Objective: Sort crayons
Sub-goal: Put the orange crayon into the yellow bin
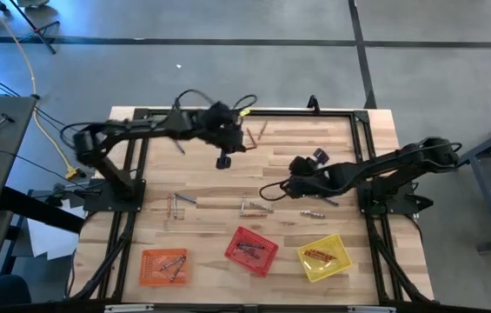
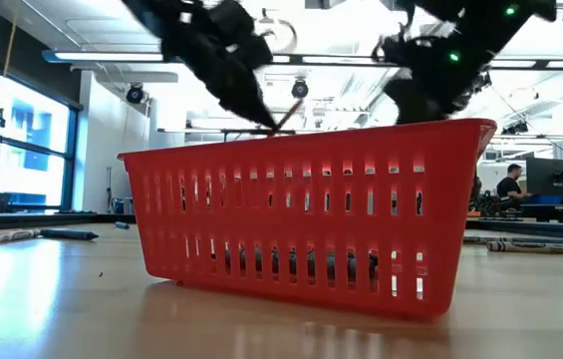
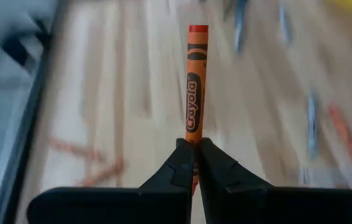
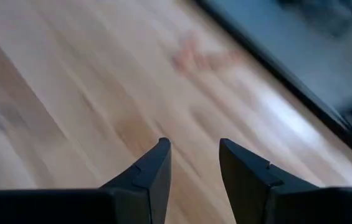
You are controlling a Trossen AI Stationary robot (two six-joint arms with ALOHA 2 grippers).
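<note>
In the left wrist view an orange crayon (image 3: 195,81) with a black printed label sticks out ahead of my left gripper (image 3: 195,146), which is shut on it. That gripper (image 1: 224,156) hangs above the far middle of the table. In the low view the crayon (image 2: 286,115) shows above the red basket (image 2: 301,214). My right gripper (image 4: 194,149) is open over bare wood with nothing between its fingers; it (image 1: 290,178) hovers right of the table's middle. More crayons (image 1: 254,207) lie loose on the wood. My left gripper pinches the orange crayon by its near end (image 3: 194,138) between its two fingers. The crayon lies across the fingers and sticks up from their tips at an angle. It is lifted clear of the table, slanting upward from the gripper.
Three mesh baskets stand along the near edge: orange (image 1: 163,265), red (image 1: 251,249) and yellow (image 1: 323,257), each with crayons inside. Loose crayons lie at the far edge (image 1: 249,136), at left of middle (image 1: 175,204) and right of middle (image 1: 313,213). A black frame (image 1: 362,139) borders the table.
</note>
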